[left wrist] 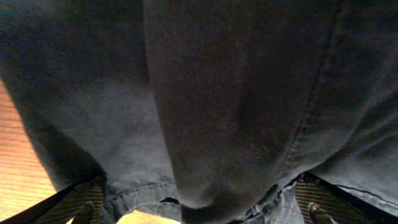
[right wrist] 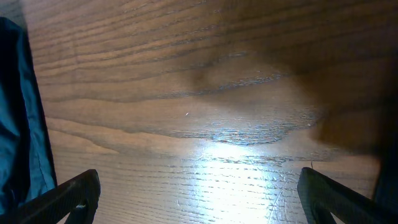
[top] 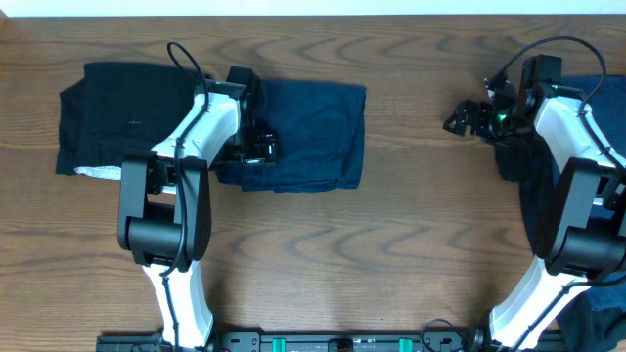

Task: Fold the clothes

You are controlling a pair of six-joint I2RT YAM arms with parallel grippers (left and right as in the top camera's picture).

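The clothes lie in separate places. A folded dark navy garment (top: 318,132) rests left of the table's middle, and a black garment (top: 117,122) lies flat at the far left. My left gripper (top: 256,147) hovers low over the navy garment's left edge. In the left wrist view the navy cloth (left wrist: 236,93) fills the frame, and the left gripper (left wrist: 199,214) is open, its fingers (left wrist: 84,202) far apart with a cloth ridge between them. My right gripper (top: 469,119) stands open over bare wood, nothing between its fingers (right wrist: 74,196).
More dark navy cloth (top: 533,186) is heaped at the right edge beneath the right arm, with another patch (top: 599,313) at the bottom right corner. A blue cloth edge (right wrist: 15,124) shows at the left of the right wrist view. Wooden tabletop (top: 421,215) separates the two arms.
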